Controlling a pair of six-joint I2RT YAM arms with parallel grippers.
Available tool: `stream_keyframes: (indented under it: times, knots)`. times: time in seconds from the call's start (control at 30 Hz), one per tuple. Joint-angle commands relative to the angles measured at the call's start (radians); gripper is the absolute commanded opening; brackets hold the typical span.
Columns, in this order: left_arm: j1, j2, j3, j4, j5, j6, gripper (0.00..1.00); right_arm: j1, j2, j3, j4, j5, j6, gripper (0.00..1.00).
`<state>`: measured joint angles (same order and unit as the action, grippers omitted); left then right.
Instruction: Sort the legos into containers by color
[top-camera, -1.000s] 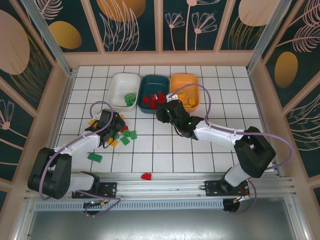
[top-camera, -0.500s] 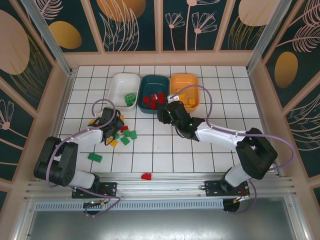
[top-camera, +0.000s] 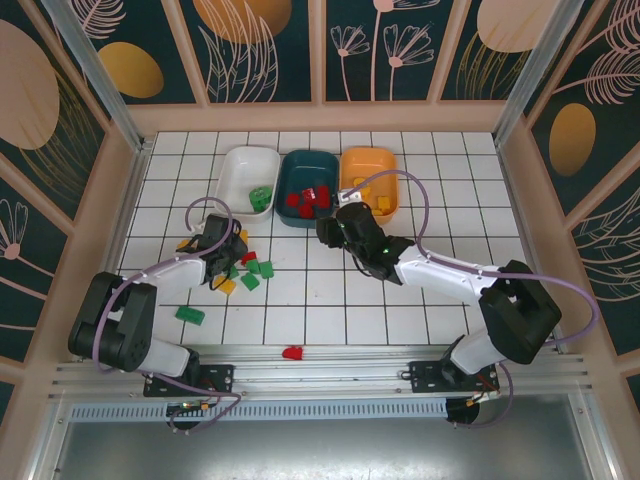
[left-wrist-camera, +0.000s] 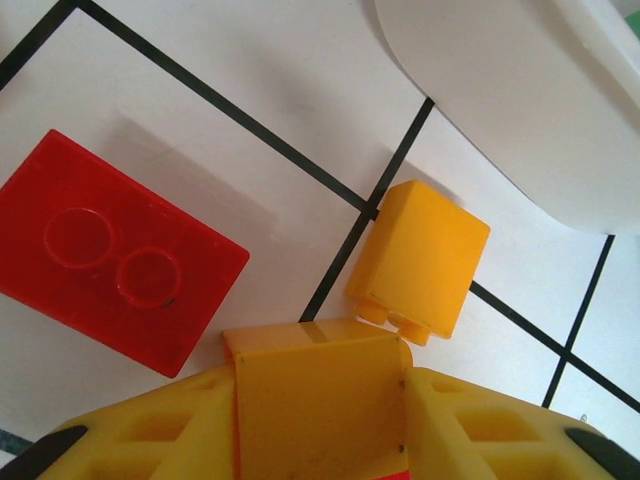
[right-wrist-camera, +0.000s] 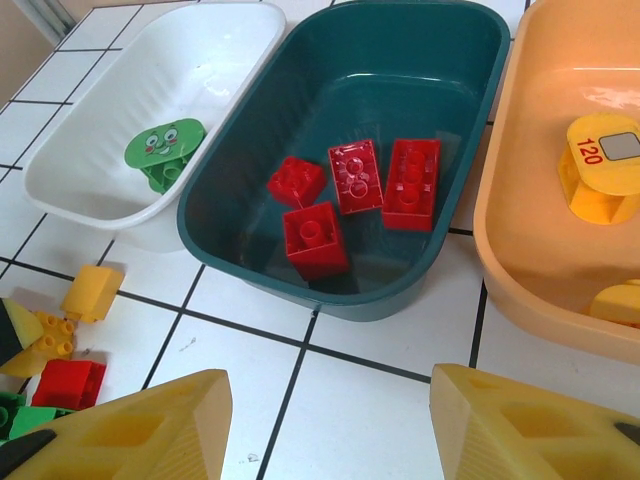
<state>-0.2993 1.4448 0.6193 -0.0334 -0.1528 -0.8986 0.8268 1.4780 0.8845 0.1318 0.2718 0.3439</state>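
My left gripper (left-wrist-camera: 320, 385) (top-camera: 216, 248) is low over the loose legos at the left, shut on a yellow-orange lego (left-wrist-camera: 315, 345) that fills the gap between its fingers. Just beyond it lie another yellow lego (left-wrist-camera: 420, 260) and a red lego (left-wrist-camera: 115, 250). My right gripper (right-wrist-camera: 328, 385) (top-camera: 328, 220) hangs open and empty just in front of the dark teal container (right-wrist-camera: 440, 60) (top-camera: 306, 160), which holds several red legos (right-wrist-camera: 355, 175). The white container (right-wrist-camera: 200, 70) (top-camera: 240, 165) holds a green lego (right-wrist-camera: 165, 150). The orange container (right-wrist-camera: 520, 180) (top-camera: 365, 160) holds yellow legos (right-wrist-camera: 605, 165).
Green, red and yellow legos (top-camera: 248, 272) lie scattered beside the left gripper. A single green lego (top-camera: 189, 315) lies nearer the front left, and a red one (top-camera: 292, 352) sits at the table's front edge. The white container's rim (left-wrist-camera: 530, 90) is close ahead of the left gripper.
The left gripper has lowered into the pile and closed on the yellow-orange lego. The right arm has drifted slightly to the right, its jaws still apart.
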Motion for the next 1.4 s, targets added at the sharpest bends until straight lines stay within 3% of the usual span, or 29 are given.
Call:
stream_keyframes:
  times: [0.0, 0.33, 0.6, 0.97, 1.17, 1.37]
  knots:
    - [0.006, -0.058, 0.025, -0.028, 0.011, 0.032, 0.42, 0.008, -0.032, -0.016, 0.026, 0.037, 0.012, 0.56]
    - [0.000, -0.129, 0.079, -0.057, 0.070, 0.055, 0.39, -0.022, -0.039, -0.013, 0.005, 0.074, 0.027, 0.55]
    - [-0.140, -0.059, 0.287, -0.069, 0.078, 0.067, 0.35, -0.182, -0.131, -0.089, -0.030, 0.063, 0.108, 0.54]
    - [-0.330, 0.354, 0.762, 0.027, 0.152, 0.133, 0.31, -0.477, -0.295, -0.328, 0.032, -0.066, 0.252, 0.54]
    - [-0.379, 0.596, 1.034, 0.007, 0.193, 0.169, 0.31, -0.528, -0.346, -0.367, 0.029, -0.090, 0.252, 0.54]
    - [-0.410, 0.748, 1.188, -0.025, 0.220, 0.186, 0.31, -0.537, -0.365, -0.366, 0.023, -0.101, 0.242, 0.54]
